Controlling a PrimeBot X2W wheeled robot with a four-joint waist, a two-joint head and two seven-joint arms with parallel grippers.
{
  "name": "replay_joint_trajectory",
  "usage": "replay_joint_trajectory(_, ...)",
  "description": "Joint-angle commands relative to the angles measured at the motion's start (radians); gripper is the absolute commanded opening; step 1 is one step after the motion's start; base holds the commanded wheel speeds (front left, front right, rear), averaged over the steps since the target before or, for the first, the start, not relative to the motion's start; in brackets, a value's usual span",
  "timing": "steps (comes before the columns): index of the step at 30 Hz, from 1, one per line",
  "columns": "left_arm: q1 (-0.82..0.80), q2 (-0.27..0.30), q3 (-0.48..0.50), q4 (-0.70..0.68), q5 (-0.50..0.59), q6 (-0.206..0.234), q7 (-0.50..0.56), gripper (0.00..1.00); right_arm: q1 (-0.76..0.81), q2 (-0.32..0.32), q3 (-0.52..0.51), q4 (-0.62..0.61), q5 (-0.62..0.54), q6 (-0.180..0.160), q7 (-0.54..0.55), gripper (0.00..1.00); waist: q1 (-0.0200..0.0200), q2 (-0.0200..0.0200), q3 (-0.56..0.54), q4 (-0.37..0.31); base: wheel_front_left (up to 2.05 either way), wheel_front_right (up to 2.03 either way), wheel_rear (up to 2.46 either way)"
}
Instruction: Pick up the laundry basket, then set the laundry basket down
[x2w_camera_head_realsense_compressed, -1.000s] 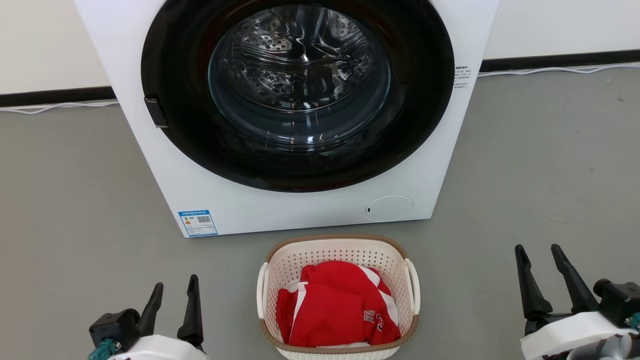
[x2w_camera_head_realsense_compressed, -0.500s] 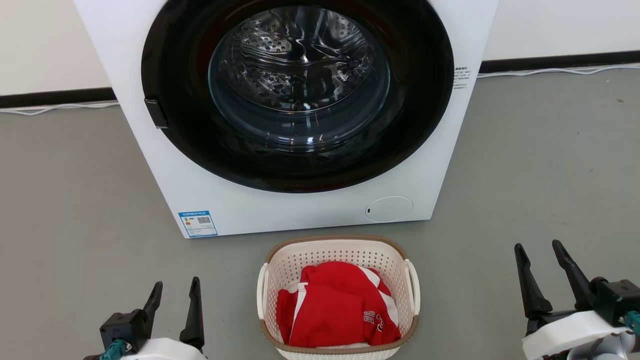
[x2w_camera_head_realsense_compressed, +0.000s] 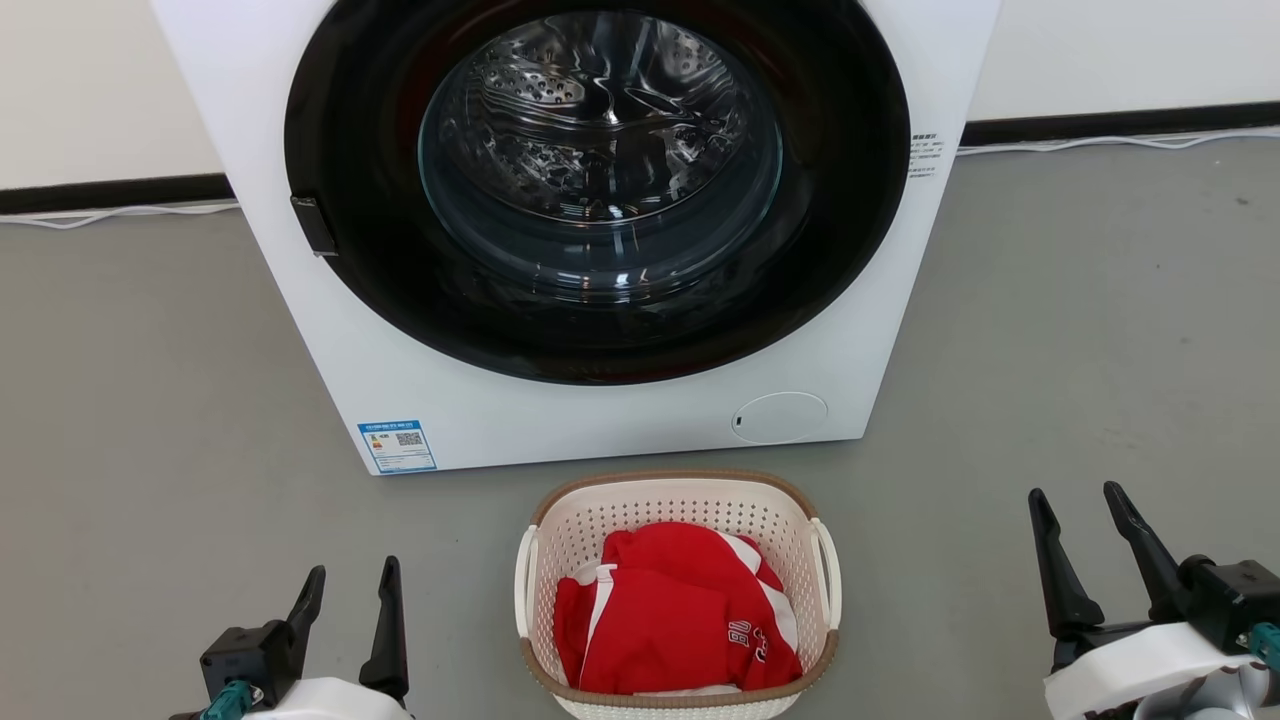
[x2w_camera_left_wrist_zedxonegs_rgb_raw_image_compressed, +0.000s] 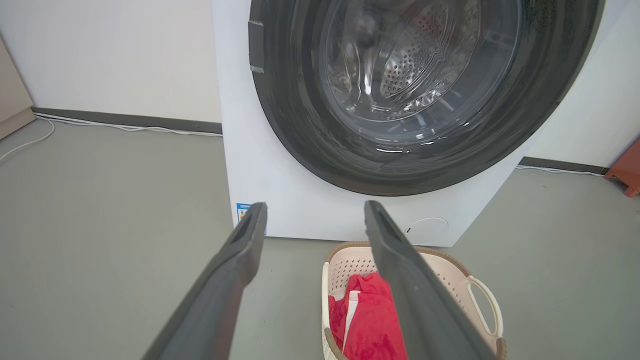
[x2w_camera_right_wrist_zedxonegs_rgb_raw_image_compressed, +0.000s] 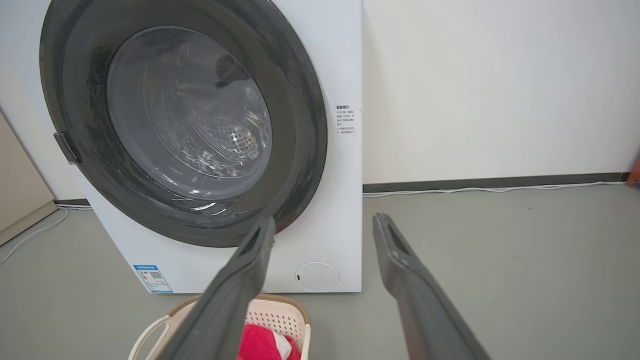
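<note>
Grey floor (x2w_camera_head_realsense_compressed: 130, 400): bears every item below. White washing machine (x2w_camera_head_realsense_compressed: 560, 425), front-loading, round dark glass door: the landmark. Laundry basket (x2w_camera_head_realsense_compressed: 677, 497), cream, perforated, brown rim: upright on the floor just before the machine's front, not touching it. Red-and-white garment (x2w_camera_head_realsense_compressed: 680, 610): bundled inside the basket. My left pincer (x2w_camera_head_realsense_compressed: 354, 566): fingers spread wide, holding nothing, before the machine's left corner, well apart from the basket. My right pincer (x2w_camera_head_realsense_compressed: 1076, 492): likewise wide and empty, off the machine's right side. Blue label (x2w_camera_head_realsense_compressed: 397, 446): machine's lower left front.
</note>
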Motion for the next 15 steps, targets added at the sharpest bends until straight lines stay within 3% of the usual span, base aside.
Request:
replay_joint_trajectory(1,-0.020,0.012,0.032,-0.021,0.004,0.004,-0.010,1.00,-0.032,-0.017,0.020,-0.019,0.000,0.007,-0.014,1.00,0.0000,0.0000,0.003,0.001,0.00,0.00,0.00)
replay_joint_trajectory(10,-0.056,0.012,0.009,-0.001,-0.006,0.000,-0.010,1.00,-0.070,-0.011,0.032,0.028,0.011,0.007,-0.014,1.00,0.0000,0.0000,0.053,0.010,0.00,0.00,0.00)
replay_joint_trajectory(15,-0.127,0.012,-0.036,0.098,-0.010,0.000,-0.010,1.00,-0.147,-0.009,0.061,0.131,0.006,0.007,-0.014,1.00,0.0000,0.0000,0.111,0.019,0.00,0.00,0.00)
